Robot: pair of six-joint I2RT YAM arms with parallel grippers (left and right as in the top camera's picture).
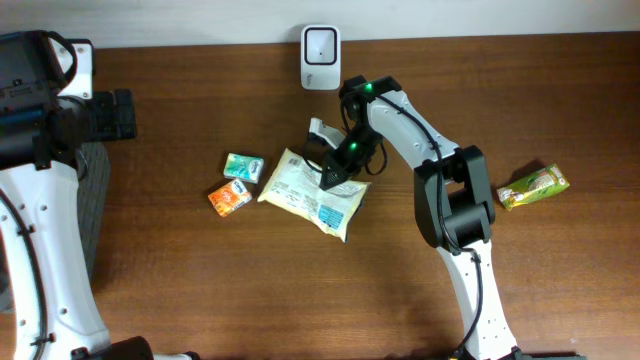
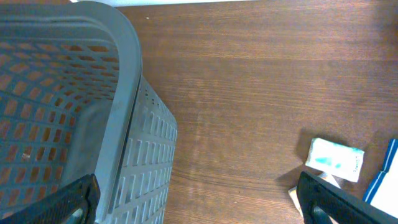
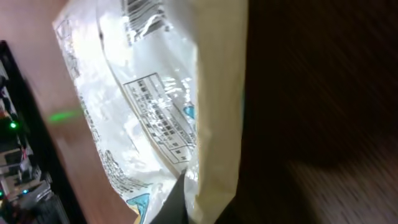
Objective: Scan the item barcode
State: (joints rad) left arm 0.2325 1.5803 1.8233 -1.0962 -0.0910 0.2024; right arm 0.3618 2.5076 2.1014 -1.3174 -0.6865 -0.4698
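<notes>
Where the cream bag [image 1: 300, 192] lies mid-table, near the white scanner [image 1: 320, 45], the right gripper [image 1: 335, 178] is clamped tight on its edge! A teal packet [image 1: 243, 166] and an orange packet [image 1: 230, 198] sit just left. Far left, the left gripper [image 2: 199, 205] hangs wide open by the grey basket [image 2: 74, 93].

Right end effector [image 1: 333, 176] shut, lowered.

White arm links [image 1: 400, 112] with black joints [image 1: 455, 205], black cables [image 1: 478, 290] and green lights [image 1: 367, 88].
</notes>
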